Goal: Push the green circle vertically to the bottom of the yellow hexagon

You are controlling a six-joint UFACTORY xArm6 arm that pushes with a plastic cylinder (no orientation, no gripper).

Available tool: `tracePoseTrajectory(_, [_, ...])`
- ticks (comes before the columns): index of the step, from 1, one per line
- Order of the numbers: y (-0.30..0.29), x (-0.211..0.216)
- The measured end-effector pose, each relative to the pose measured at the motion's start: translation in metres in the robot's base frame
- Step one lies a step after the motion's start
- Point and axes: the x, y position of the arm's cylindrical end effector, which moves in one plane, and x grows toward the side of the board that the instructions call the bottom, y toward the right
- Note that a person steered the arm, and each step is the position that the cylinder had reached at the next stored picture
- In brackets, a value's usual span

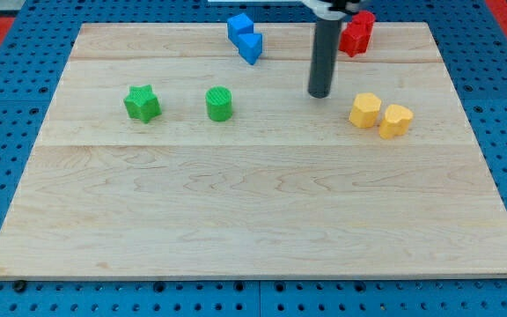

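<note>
Green circle point(220, 103) sits on the wooden board point(253, 211), left of centre, with a green star point(142, 103) near it on the view's left. Blue blocks point(246, 37), shape unclear to me, lie at the view's top. My tip point(319, 93) rests between the circle and the yellow hexagon point(365, 110), touching neither and holding nothing. A red block point(357, 33) stands behind the rod. Another yellow block point(395, 121), possibly heart-shaped, touches the hexagon's right side.
</note>
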Motion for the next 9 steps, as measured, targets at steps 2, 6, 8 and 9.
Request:
tracePoseTrajectory(2, [0.051,-0.018])
tracePoseTrajectory(6, [0.032,-0.023])
tracePoseTrajectory(8, [-0.043,-0.054])
tracePoseTrajectory(9, [-0.049,-0.063])
